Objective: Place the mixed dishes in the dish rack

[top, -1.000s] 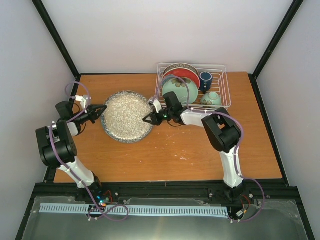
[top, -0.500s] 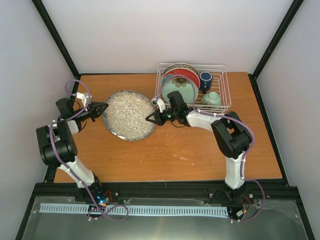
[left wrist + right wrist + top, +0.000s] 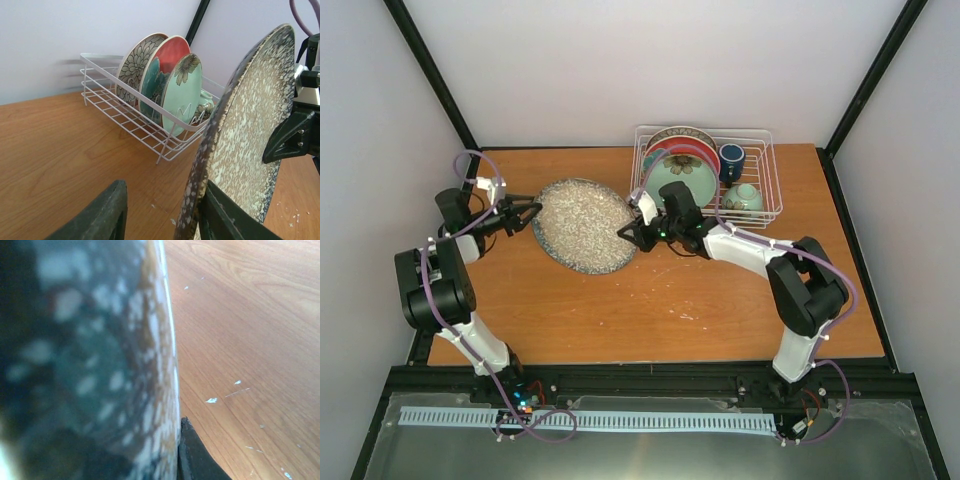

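The large speckled grey plate is tilted up off the table between the two arms. My right gripper is shut on its right rim; in the right wrist view the plate fills the left and only one finger shows. My left gripper stands open around the left rim: the plate's edge rests against the right finger, and the left finger is well apart. The dish rack holds the petal-patterned, red-rimmed teal and pale green plates upright.
The dark blue mug and the small pale green bowl sit in the right half of the rack. The rack's near corner is close to the plate's far edge. Black frame posts stand at the back corners.
My right gripper shut on the plate's right rim and my left gripper opened. The plate has tipped up and shifted a little right, toward the rack.
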`<state>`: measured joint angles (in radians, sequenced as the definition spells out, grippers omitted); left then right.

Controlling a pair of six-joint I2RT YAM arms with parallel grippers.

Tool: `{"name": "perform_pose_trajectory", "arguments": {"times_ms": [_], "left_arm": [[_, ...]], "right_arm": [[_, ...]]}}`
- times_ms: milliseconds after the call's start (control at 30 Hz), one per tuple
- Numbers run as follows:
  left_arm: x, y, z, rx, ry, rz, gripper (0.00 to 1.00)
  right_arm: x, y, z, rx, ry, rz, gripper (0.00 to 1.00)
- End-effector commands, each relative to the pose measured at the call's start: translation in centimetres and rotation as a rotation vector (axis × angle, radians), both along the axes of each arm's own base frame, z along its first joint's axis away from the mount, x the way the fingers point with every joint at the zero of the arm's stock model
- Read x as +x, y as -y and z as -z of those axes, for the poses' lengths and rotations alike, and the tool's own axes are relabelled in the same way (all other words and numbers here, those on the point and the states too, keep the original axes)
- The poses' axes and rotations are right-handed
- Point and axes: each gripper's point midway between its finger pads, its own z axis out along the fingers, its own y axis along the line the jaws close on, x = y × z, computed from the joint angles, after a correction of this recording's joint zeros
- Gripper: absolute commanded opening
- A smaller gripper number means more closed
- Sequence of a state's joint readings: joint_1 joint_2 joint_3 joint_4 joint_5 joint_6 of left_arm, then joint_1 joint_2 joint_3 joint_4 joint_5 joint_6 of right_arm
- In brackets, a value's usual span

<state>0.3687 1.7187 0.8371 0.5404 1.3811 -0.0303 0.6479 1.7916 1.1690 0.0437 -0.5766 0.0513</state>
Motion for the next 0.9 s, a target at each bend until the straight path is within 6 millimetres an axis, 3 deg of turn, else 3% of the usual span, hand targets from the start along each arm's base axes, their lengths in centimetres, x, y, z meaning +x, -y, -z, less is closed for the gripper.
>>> {"name": "perform_pose_trajectory", "arguments": {"times_ms": [0, 167, 467, 700, 867], "left_arm": [[1.6, -1.0, -1.4, 0.027, 0.033, -0.053, 0.4], [1.8, -1.0, -3.0, 0.034, 0.048, -0.042, 0.49], [0.0, 0.0, -7.5, 0.03, 0.116, 0.061, 0.61], [-1.2, 0.5, -11.1, 0.074, 0.199, 0.071, 0.62], [-0.1, -0.5, -12.3, 0.148, 0.227, -0.067, 0.62]], "right_arm": [[-1.3, -1.4, -12.4, 0.235, 0.335, -0.097, 0.03], [-0.5, -0.3, -13.6, 0.23, 0.374, -0.043, 0.03], [0.2, 1.2, -15.7, 0.239, 0.423, 0.032, 0.03], [0.3, 3.2, -19.4, 0.254, 0.516, 0.085, 0.03], [0.9, 5.2, -22.4, 0.246, 0.606, 0.132, 0.03]]}}
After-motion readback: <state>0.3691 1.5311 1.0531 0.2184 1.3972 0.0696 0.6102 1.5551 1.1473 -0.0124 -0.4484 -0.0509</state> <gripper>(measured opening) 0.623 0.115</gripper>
